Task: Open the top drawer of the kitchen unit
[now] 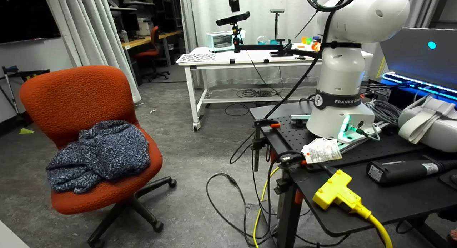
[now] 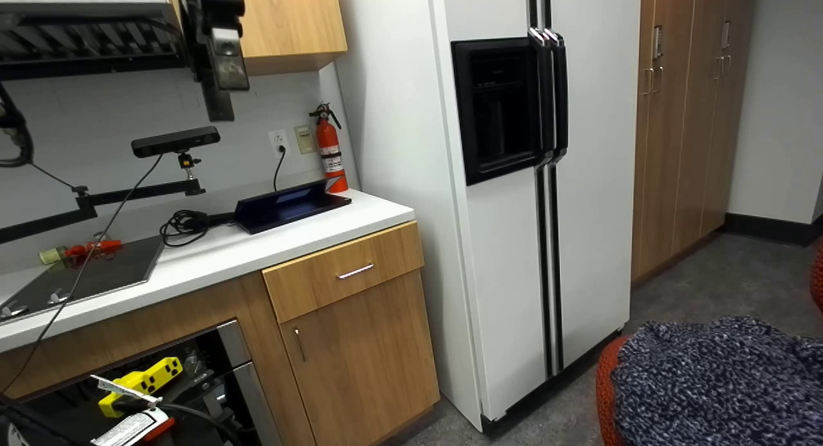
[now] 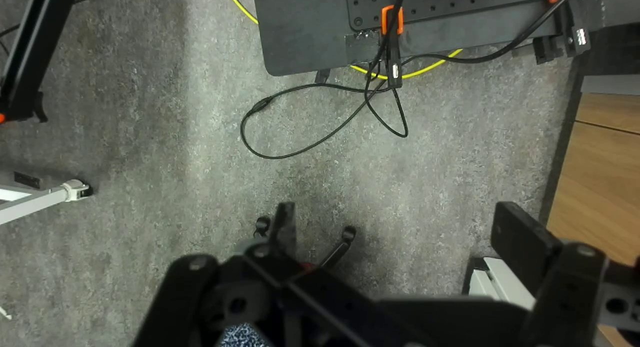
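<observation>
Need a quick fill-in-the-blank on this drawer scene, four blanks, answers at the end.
The top drawer under the white counter is ____.
In the wrist view, the gripper is ____.
The fire extinguisher near the refrigerator is coloured ____.
The plug splitter is coloured ____.

Missing words: closed; open; red; yellow.

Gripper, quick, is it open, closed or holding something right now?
Gripper: open, jaws wide apart in the wrist view, nothing held between them.
</observation>
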`<state>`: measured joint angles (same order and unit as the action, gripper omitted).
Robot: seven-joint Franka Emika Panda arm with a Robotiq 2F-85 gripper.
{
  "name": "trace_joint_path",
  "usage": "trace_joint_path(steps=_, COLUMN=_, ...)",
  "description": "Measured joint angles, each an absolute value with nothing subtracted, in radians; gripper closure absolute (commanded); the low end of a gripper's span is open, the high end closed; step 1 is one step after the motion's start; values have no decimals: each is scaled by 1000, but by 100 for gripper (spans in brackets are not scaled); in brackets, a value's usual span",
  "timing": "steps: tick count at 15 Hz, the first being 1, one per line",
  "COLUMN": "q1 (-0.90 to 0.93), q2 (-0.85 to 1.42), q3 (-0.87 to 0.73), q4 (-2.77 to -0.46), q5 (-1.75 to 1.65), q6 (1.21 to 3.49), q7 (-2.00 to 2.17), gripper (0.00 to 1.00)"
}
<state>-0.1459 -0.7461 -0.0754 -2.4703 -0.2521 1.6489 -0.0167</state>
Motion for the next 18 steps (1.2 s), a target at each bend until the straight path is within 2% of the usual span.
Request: trace_joint_path(steps=18, q1=-142, q2=-744, q3=-86, q4=-2482, q5=-209, q6=1712, q7=-18, gripper=0)
